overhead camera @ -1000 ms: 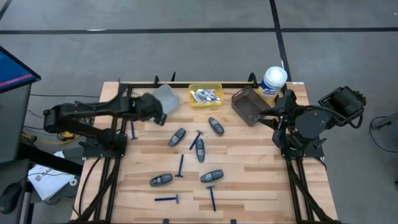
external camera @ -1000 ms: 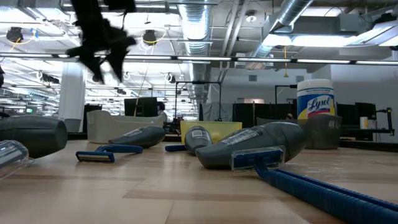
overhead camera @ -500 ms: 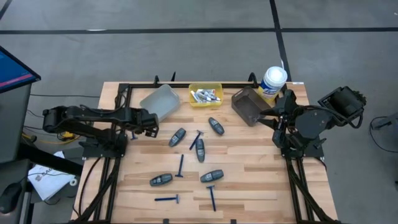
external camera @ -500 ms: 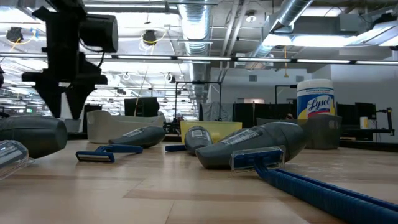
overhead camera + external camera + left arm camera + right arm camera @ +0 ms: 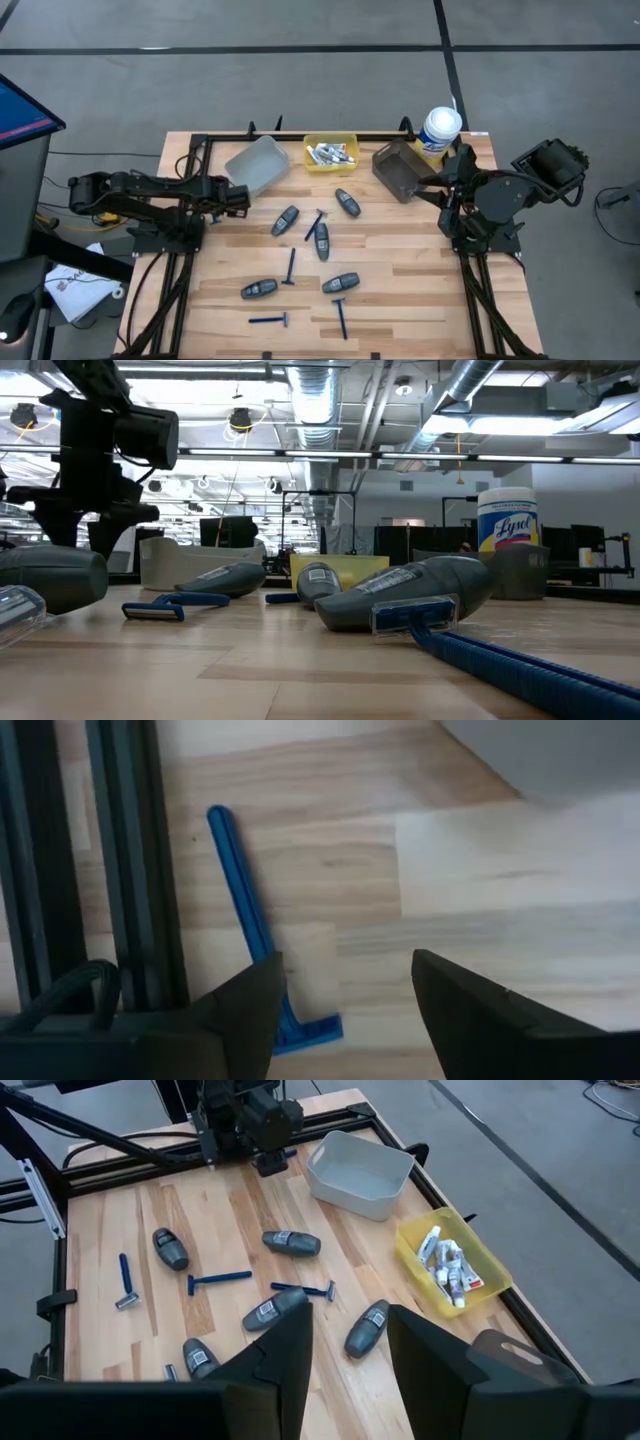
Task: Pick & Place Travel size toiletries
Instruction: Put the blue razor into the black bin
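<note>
Left gripper (image 5: 345, 995) low over blue razor (image 5: 250, 925) near table's (image 5: 400, 270) left edge, fingers apart. Right gripper (image 5: 348, 1342) at right edge, fingers slightly apart, empty.

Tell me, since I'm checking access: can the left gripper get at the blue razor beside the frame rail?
Probably yes. The left gripper is right over the blue razor, fingers apart, nothing lying on it; only the frame rail alongside crowds one finger.
</note>
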Available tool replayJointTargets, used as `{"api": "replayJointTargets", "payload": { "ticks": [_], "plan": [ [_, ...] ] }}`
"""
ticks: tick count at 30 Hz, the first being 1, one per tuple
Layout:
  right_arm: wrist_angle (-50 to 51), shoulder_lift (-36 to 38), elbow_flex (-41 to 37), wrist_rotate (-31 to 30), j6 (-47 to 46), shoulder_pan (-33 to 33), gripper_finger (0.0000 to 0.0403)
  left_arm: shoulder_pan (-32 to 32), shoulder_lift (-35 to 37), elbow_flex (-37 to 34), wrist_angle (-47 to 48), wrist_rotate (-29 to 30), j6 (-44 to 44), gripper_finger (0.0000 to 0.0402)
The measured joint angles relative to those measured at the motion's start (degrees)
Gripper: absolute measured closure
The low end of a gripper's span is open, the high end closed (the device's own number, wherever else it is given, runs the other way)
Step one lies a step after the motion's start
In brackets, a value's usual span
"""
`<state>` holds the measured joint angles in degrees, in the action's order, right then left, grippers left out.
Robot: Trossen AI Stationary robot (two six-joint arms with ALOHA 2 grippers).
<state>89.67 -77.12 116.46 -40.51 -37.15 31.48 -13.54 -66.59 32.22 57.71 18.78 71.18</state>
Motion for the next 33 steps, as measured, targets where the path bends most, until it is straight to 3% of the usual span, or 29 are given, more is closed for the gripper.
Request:
{"api": "replayJointTargets", "payload": {
  "ticks": [11, 20, 28, 33],
  "plan": [
    [-0.1, 0.0, 0.0, 0.2, -0.3, 0.0, 0.0280, -5.9, -5.8, -0.4, -0.1, 2.0, -1.9, 0.0230],
    [-0.1, 0.0, 0.0, 0.3, -0.3, 0.0, 0.0280, -7.1, -12.4, -0.6, -0.2, -1.7, -4.7, 0.0237],
    [-0.1, 0.0, 0.0, 0.3, 0.1, 0.0, 0.0280, -7.1, -12.0, -2.3, -2.5, -4.0, -4.1, 0.0215],
    [-0.1, 0.0, 0.0, 0.3, 0.2, 0.0, 0.0280, -7.2, -10.1, -2.6, -3.3, -5.3, -5.0, 0.0232]
  ]
}}
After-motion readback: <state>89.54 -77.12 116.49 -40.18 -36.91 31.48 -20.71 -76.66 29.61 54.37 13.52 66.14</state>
